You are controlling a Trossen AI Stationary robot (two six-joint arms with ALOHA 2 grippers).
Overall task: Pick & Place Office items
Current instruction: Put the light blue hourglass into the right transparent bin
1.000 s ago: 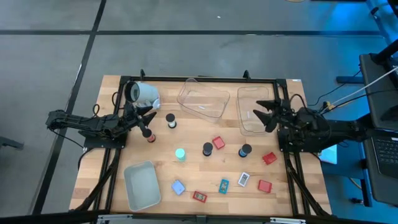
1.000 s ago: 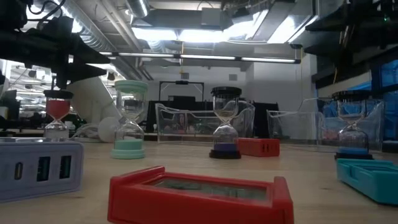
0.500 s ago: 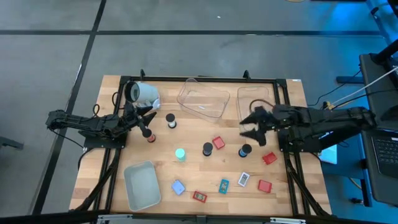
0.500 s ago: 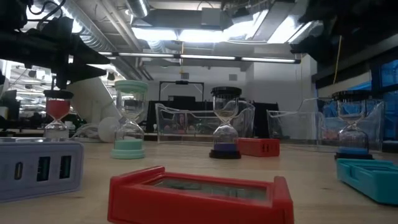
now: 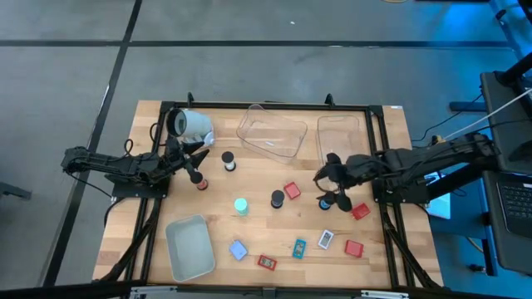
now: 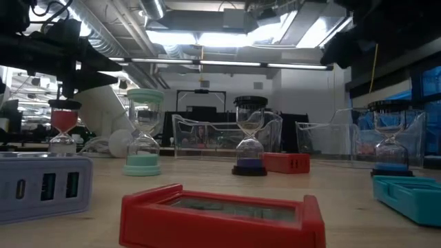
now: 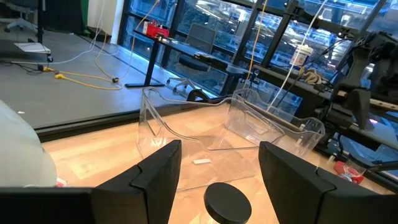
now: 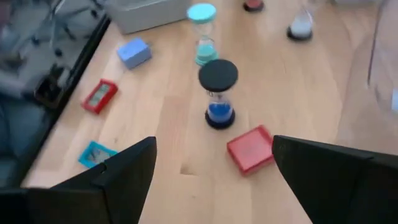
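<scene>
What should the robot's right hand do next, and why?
Probably draw the right gripper back and turn it down over the things at the table's right. In the right wrist view a black-topped hourglass stands upright straight ahead, centred between the open fingers, with bare wood in between, so nothing is grasped yet. A red block sits close beside it. The left gripper waits at the table's left.
</scene>
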